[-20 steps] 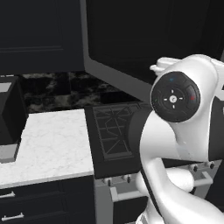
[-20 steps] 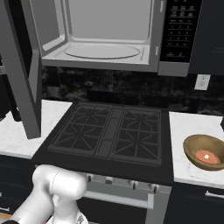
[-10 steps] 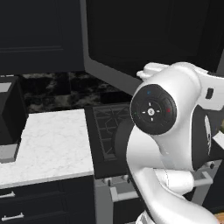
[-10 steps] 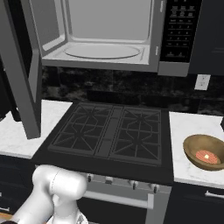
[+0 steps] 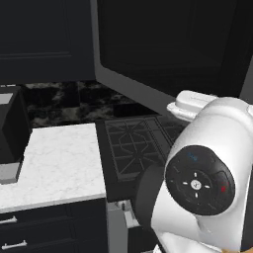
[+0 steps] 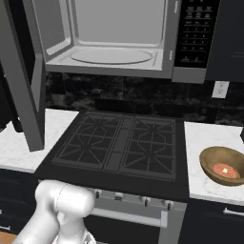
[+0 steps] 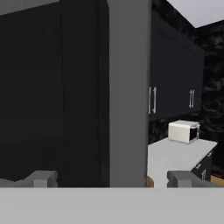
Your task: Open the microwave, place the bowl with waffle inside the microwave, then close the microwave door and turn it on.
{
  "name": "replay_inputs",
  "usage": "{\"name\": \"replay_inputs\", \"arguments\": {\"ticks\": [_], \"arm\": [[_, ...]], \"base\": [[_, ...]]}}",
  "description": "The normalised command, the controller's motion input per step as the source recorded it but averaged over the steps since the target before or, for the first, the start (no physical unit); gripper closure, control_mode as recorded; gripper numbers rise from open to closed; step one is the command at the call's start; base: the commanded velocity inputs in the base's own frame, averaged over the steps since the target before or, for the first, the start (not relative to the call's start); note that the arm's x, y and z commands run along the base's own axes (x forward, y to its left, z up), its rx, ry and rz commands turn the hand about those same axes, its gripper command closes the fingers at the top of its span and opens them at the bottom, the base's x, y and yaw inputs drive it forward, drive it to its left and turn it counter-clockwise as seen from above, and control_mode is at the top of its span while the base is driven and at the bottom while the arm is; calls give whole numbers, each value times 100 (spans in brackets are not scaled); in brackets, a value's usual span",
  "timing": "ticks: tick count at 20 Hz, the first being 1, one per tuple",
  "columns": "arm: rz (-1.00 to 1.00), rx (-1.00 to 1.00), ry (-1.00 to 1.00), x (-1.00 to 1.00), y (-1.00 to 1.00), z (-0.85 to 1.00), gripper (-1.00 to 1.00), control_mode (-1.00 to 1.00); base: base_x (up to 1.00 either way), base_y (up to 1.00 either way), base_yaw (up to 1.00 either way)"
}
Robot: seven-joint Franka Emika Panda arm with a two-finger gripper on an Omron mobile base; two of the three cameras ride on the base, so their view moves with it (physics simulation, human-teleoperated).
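**Swinging my arm lower, door wide open**

Microwave (image 6: 114,40) gapes above the black stove (image 6: 119,145), its door (image 6: 24,81) hanging left. White marble counter (image 6: 209,143) carries the tan bowl (image 6: 224,165). My gripper (image 7: 113,177) spreads wide, empty.

Dark kitchen. Black flat-fronted upper cabinets (image 5: 44,39) over a black speckled stone backsplash (image 6: 124,95). White marbled stone countertop (image 5: 59,163) either side of a black four-burner gas stove with cast grates (image 6: 119,145). White wall outlet (image 6: 219,89) on the backsplash at right. Dark lower drawers with silver bar handles (image 5: 14,244). Black boxy appliance with grey base (image 5: 11,133) at far left.
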Motion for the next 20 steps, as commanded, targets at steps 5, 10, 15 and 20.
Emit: {"name": "replay_inputs", "arguments": {"ticks": [5, 10, 15, 20], "arm": [[8, 10, -9, -61, -25, -11, -100, -100], [27, 27, -4, -59, -60, 0, -100, -100], [37, 42, 1, -26, -70, -9, -100, -100], [38, 58, 6, 0, -86, -3, -100, -100]], "base": [[0, 0, 0], [0, 0, 0], [0, 0, 0], [0, 0, 0]]}}
